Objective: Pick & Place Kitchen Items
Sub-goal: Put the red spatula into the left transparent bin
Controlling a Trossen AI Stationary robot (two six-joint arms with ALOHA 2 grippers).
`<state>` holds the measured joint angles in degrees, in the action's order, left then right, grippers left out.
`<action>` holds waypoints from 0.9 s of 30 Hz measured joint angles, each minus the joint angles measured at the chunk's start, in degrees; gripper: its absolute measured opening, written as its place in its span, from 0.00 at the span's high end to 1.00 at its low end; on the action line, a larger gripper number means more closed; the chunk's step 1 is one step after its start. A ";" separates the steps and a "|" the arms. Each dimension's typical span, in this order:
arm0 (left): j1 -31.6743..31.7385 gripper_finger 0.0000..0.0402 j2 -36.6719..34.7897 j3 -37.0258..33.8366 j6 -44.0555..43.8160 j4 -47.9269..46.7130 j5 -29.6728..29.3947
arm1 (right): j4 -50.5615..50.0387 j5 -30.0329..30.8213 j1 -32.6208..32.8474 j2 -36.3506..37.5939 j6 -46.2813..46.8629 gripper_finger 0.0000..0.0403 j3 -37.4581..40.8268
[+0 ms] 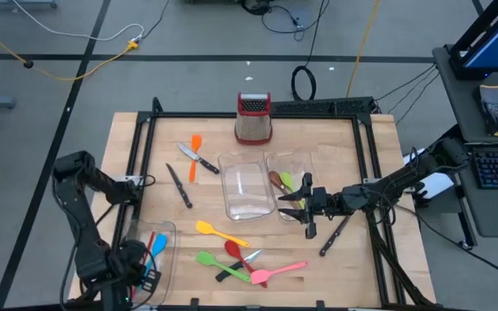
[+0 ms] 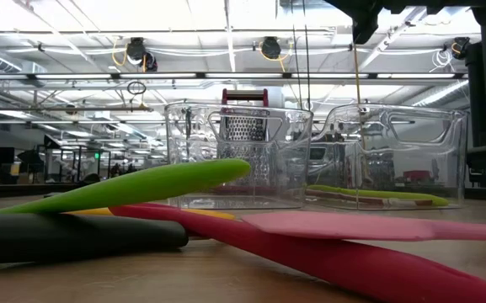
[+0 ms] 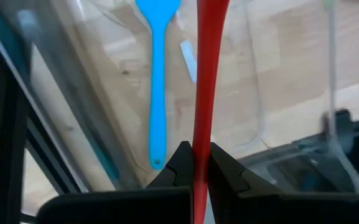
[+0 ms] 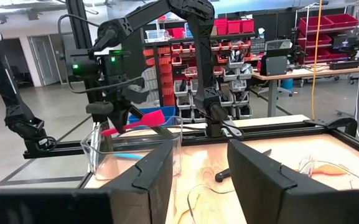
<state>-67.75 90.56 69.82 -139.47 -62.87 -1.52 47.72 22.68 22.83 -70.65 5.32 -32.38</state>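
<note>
Red utensil [image 3: 205,93] between left fingers [image 3: 182,165] (clamped).

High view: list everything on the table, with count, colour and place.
grater: one, metal, red top, far edge.
clear trays: three; two mid-table, one near-left corner.
knives: four clearly seen, black-handled; two left of the trays, one by the right arm, one under the utensils at the near edge.
orange spatula: one, beside the left knives.
yellow spatula, green spatula, red spoon, pink spatula: one each, near edge.
green utensil: one, in the tray nearest the right arm.
blue spatula: one, corner tray.
red utensil: one, over the corner tray.
left gripper: shut on red utensil.
right gripper: open, empty.
</note>
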 joint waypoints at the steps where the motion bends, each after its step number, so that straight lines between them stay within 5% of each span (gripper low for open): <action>1: 0.00 0.98 0.25 0.00 0.36 0.00 0.02 | 0.00 0.00 0.00 0.00 -0.02 0.64 0.00; 9: 2.03 0.98 0.84 0.00 4.33 0.39 0.28 | 0.00 0.00 0.00 0.00 0.00 0.64 0.00; 27: 8.72 0.98 0.84 -3.74 16.36 1.24 15.55 | -0.89 -0.20 0.00 -0.02 0.00 0.64 0.02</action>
<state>-59.03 91.39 66.09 -123.11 -61.63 14.03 46.83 22.48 22.83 -70.67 5.32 -32.36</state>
